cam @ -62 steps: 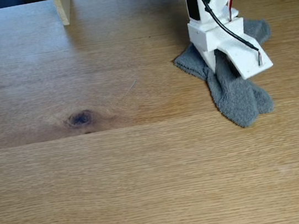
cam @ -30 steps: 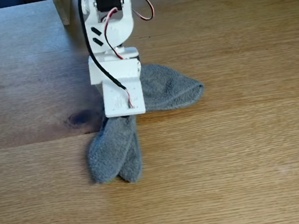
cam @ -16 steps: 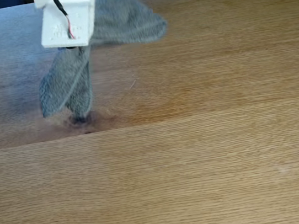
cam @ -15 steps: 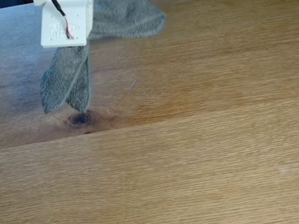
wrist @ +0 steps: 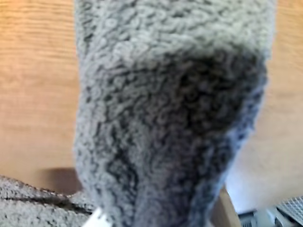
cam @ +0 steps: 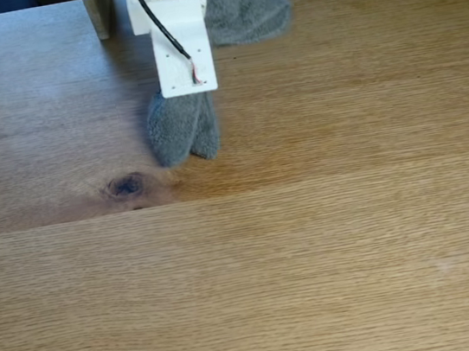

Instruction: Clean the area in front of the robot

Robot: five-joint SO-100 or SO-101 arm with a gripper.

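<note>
Probably a home or hobby desk: a broad oak tabletop (cam: 331,240) with plank seams and a dark knot (cam: 126,186), a pale wooden post (cam: 98,10) at its far edge, and a small white plastic robot arm (cam: 173,36) with loose wires

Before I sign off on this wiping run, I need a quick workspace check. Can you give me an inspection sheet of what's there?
Surface: light-brown oak tabletop, plank seams, one dark knot; no spills or crumbs seen.
Job's things: grey cloth, folded end hanging below the arm near the knot, another part spread at the top edge; the wrist view shows its looped pile close up.
Clutter: nothing seen.
Gripper: white gripper plate over the cloth; the cloth hangs from it, so it appears shut on it, fingertips hidden.
Cables: black wire and thin red wire down the plate.
Surroundings: pale wooden post at the top left edge.
</note>
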